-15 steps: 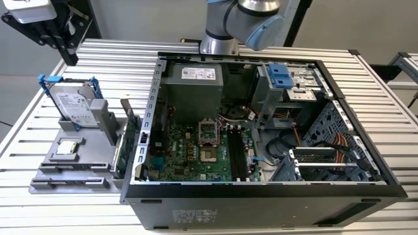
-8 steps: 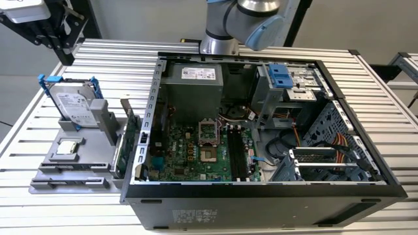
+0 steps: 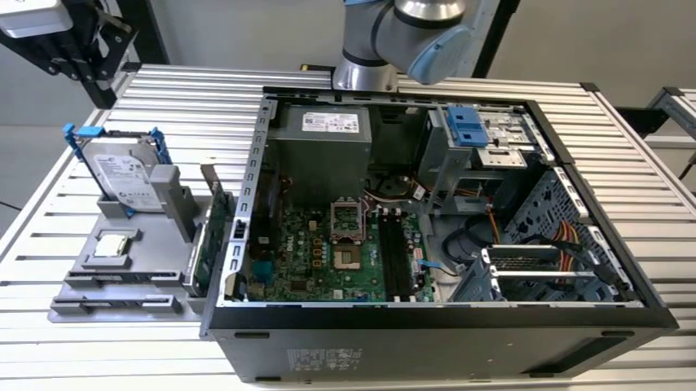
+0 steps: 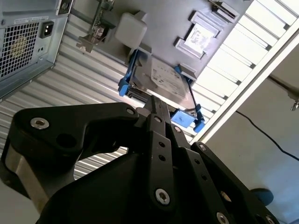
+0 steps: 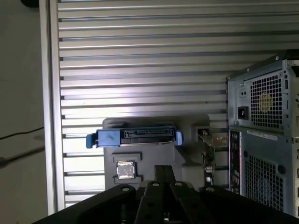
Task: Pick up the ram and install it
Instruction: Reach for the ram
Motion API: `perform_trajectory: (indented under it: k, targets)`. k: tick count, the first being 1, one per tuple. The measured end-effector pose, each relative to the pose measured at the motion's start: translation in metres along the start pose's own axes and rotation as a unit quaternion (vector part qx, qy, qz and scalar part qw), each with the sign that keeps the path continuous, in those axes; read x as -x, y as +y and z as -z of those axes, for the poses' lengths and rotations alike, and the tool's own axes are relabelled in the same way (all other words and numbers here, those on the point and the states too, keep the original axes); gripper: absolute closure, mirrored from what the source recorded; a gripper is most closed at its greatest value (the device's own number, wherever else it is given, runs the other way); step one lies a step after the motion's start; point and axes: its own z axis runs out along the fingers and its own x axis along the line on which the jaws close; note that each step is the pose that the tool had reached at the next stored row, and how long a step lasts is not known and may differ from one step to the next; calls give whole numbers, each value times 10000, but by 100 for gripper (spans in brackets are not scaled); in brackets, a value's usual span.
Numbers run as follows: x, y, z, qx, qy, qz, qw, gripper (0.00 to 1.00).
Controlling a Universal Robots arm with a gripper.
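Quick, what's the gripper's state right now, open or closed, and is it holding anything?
Gripper: closed, holding nothing.

A slatted aluminium table (image 3: 185,98) spans the workspace, its ribbed top catching a bright band of light (image 5: 140,100) in the first wrist view. Beyond the table's edge lies a plain grey floor (image 5: 23,70), crossed by a thin dark cable (image 5: 18,135). A pale wall (image 3: 240,37) stands behind, and a second slatted table (image 3: 676,110) sits at the exterior view's right.
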Motion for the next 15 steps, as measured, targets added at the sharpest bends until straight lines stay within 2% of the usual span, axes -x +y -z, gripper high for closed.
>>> perform_trajectory:
  k: [15]
  targets:
    - [-172,-8,3,0,0,5,10000,100]
